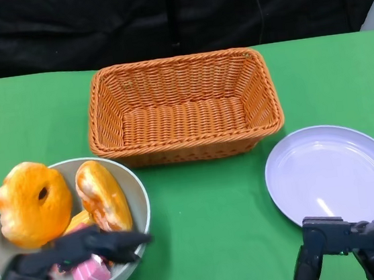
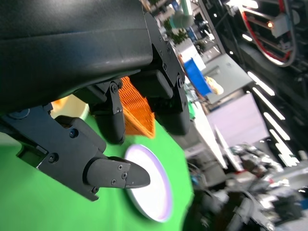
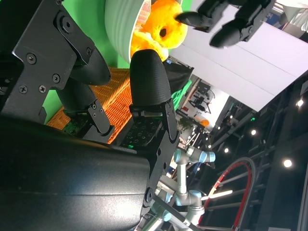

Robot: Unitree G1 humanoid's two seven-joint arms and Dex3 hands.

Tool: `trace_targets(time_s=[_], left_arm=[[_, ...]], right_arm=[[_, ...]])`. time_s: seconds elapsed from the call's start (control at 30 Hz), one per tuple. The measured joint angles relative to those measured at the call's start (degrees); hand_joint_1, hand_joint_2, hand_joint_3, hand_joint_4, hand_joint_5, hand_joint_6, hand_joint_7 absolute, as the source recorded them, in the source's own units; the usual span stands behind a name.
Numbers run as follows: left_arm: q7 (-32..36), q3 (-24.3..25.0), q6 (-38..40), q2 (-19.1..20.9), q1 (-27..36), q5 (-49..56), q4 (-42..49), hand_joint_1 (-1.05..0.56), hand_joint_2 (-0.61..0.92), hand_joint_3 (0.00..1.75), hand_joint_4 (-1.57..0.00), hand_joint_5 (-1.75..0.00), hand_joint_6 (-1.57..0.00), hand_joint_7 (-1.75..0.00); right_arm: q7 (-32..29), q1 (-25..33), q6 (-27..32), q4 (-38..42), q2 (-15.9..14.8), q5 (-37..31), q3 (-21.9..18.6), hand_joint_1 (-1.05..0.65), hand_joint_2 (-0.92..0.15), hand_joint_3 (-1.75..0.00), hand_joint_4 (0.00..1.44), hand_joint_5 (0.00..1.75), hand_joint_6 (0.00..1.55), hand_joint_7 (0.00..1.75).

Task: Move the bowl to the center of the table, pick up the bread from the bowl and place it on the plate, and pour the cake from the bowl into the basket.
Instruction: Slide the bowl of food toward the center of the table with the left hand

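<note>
A grey bowl (image 1: 139, 193) stands at the table's near left. It holds a ring-shaped orange bread (image 1: 33, 201), a glazed bread (image 1: 102, 193) and a pink cake (image 1: 91, 274). My left hand (image 1: 72, 254) reaches over the bowl's near rim, its fingers stretched above the cake and gripping nothing that I can see. In the left wrist view its fingers (image 2: 115, 120) are apart. The white plate (image 1: 333, 177) lies at the right. My right hand (image 1: 351, 246) hovers at the plate's near edge with closed, empty fingers (image 3: 144, 86). The brown wicker basket (image 1: 178, 60) sits empty at the back centre.
Green cloth covers the table, with bare cloth between bowl and plate in front of the basket. A black curtain hangs behind the far edge. The right wrist view also shows the bowl (image 3: 118, 19) and ring bread (image 3: 166, 21).
</note>
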Motion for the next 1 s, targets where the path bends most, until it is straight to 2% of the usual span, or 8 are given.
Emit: trace_targets(time_s=[0.1, 0.4, 0.43, 0.47, 0.57, 0.63, 0.87, 1.0], left_arm=[[0.2, 2.0, -0.1, 0.4, -0.6, 0.5, 0.0, -0.40, 0.92, 0.14, -0.46, -0.68, -0.58, -0.17], [0.2, 2.2, -0.1, 0.2, -0.6, 1.2, 0.0, -0.40, 0.92, 0.14, -0.46, -0.68, -0.58, -0.16], [0.4, 3.3, -0.7, 0.2, -0.8, 2.0, 0.7, -0.53, 0.92, 0.20, -0.26, -0.58, -0.45, -0.10], [1.3, 6.1, -0.9, 0.6, -1.7, 3.1, 2.3, -0.59, 0.92, 0.22, -0.18, -0.54, -0.40, -0.07], [6.9, 16.7, -0.5, 3.4, -5.0, 5.2, 8.1, -0.64, 0.92, 0.27, -0.06, -0.49, -0.30, -0.02], [8.5, 19.2, -0.4, 3.9, -6.2, 5.5, 9.2, -0.63, 0.92, 0.29, -0.02, -0.47, -0.25, 0.00], [10.6, 20.4, 0.0, 3.9, -7.0, 8.3, 13.5, -0.70, 0.92, 0.37, 0.00, -0.37, -0.16, 0.00], [11.5, 20.5, 1.8, 3.9, -7.1, 9.3, 14.1, -0.73, 0.92, 0.38, 0.00, -0.35, -0.16, -0.01]], right_arm=[[0.0, 0.0, 0.1, 0.0, 0.0, 0.0, 0.1, 0.13, -0.07, -1.75, 1.01, 1.69, 0.96, 1.45], [0.0, -0.2, 0.6, 0.0, 0.0, 0.0, 0.3, 0.14, -0.07, -1.75, 1.01, 1.69, 0.96, 1.45], [0.0, -0.2, 0.6, 0.0, 0.0, 0.0, 0.3, 0.15, -0.07, -1.75, 1.01, 1.69, 0.96, 1.45], [0.0, -0.2, 0.6, 0.0, 0.0, 0.0, 0.3, 0.15, -0.07, -1.75, 1.01, 1.69, 0.96, 1.45], [0.0, 0.0, 0.7, 0.0, -0.1, 0.0, 0.2, 0.16, -0.06, -1.75, 1.01, 1.69, 0.96, 1.45], [0.0, 0.1, 0.7, 0.0, -0.1, 0.0, 0.3, 0.16, -0.06, -1.75, 1.01, 1.69, 0.96, 1.45], [-0.1, 0.2, 0.8, -0.1, -0.1, 0.0, 0.3, 0.16, -0.06, -1.75, 1.01, 1.68, 0.96, 1.45], [-0.1, 0.2, 0.9, -0.1, -0.2, 0.0, 0.3, 0.17, -0.06, -1.75, 1.01, 1.68, 0.96, 1.44]])
